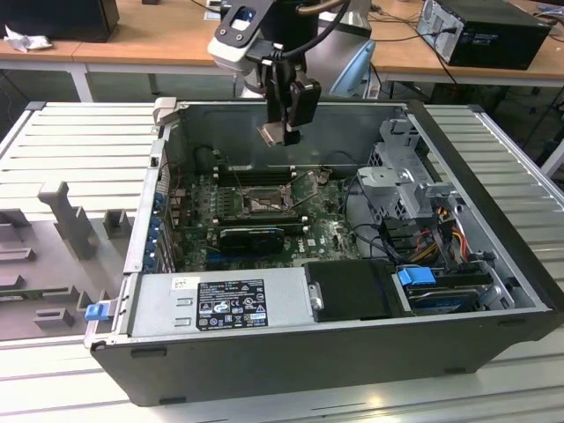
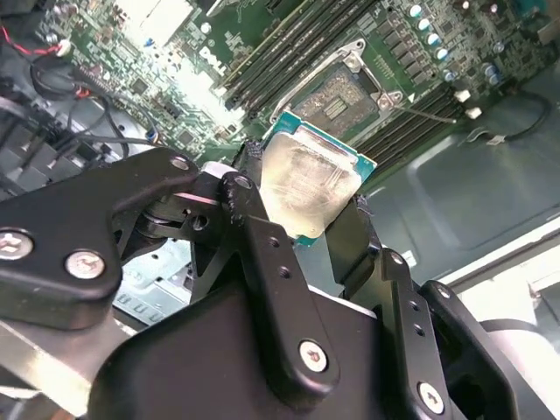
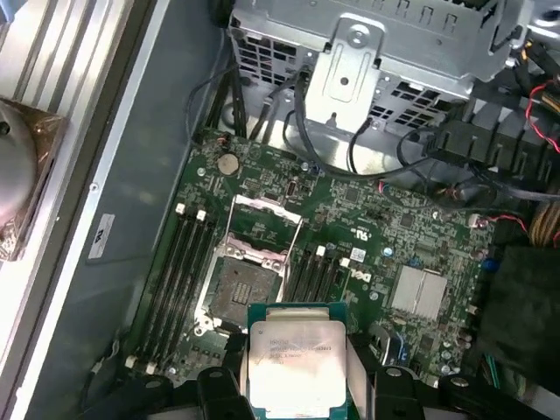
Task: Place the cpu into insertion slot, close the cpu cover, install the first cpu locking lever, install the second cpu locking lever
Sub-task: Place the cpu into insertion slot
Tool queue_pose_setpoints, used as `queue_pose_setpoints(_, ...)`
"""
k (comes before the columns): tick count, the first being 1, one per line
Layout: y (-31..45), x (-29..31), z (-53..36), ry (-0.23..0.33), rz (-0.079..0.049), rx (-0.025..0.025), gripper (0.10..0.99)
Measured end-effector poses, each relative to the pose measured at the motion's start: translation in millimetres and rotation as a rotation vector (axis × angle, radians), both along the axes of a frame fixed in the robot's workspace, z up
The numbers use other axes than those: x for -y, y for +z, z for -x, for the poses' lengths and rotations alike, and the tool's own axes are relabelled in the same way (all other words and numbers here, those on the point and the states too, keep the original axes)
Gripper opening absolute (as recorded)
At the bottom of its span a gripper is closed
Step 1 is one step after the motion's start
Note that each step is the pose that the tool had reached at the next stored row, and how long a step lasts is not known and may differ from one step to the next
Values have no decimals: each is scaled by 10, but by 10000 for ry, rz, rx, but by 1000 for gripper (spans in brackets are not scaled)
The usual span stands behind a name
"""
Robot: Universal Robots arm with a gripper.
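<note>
My gripper point(image 1: 286, 132) hangs above the open computer case, shut on the cpu point(image 1: 271, 133), a flat pale square chip with a green edge. In both wrist views the cpu point(image 2: 311, 175) point(image 3: 293, 363) sits between the black fingers point(image 2: 254, 201), held by two opposite edges. Below it on the green motherboard lies the insertion slot point(image 1: 263, 204) point(image 3: 239, 293) point(image 2: 335, 101), open and with nothing in it. The cpu cover point(image 3: 267, 206), a silvery frame, stands flipped up beside the slot. The cpu is well above the slot and touches nothing else.
The case walls point(image 1: 291, 352) ring the motherboard. A power supply point(image 1: 220, 301) lies at the front, a metal drive cage point(image 1: 401, 181) with cables at the exterior view's right. Long black memory slots point(image 3: 179, 271) flank the socket. A grey parts tray point(image 1: 53, 238) lies outside the case.
</note>
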State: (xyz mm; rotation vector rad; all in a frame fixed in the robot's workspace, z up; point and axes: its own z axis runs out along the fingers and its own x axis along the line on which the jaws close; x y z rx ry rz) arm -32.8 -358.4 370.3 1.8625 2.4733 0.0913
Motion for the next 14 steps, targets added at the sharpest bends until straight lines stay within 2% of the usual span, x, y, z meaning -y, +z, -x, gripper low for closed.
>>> queue_pose_setpoints(5,-3,0,0,-1011,10,-1,533)
queue_pose_setpoints(9,-12,0,0,-2094,10,-1,533)
queue_pose_setpoints(14,-44,0,1,-2631,10,-1,533)
